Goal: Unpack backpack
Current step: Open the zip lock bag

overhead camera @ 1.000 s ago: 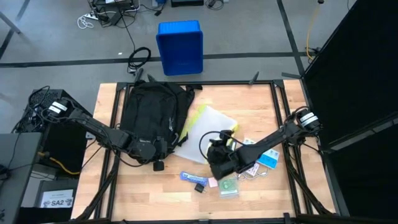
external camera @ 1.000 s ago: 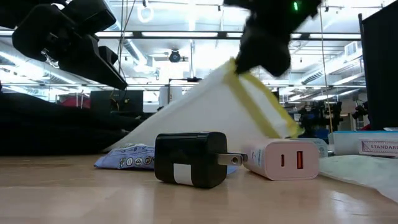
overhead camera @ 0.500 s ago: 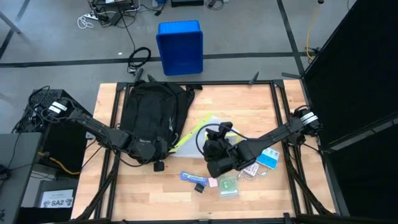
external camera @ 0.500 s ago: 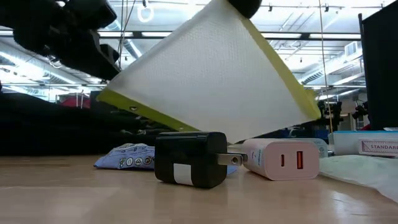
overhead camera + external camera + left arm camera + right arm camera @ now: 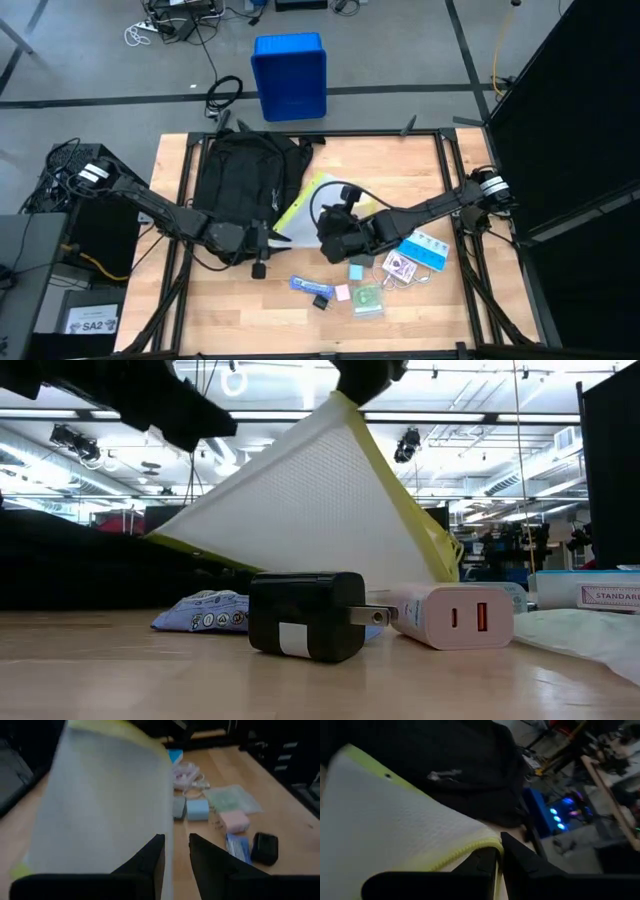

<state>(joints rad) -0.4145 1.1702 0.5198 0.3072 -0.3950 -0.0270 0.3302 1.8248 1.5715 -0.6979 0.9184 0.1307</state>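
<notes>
backpack: the large rounded black fabric backpack (image 5: 245,180) lies flat at the table's far left, out of the way of the unpacked things.
pouch: the flat white mesh pouch with yellow zip edging (image 5: 320,510) is tilted up just beside the backpack, one corner lifted, likely to carry it off.
right gripper (image 5: 335,232): jaws pinching the pouch's yellow edge.
left gripper (image 5: 255,240): at the backpack's near edge, jaws slightly parted beside the pouch, holding nothing.
small items: black charger cube (image 5: 305,615) and pink power adapter (image 5: 455,617) lie near the pouch.
</notes>
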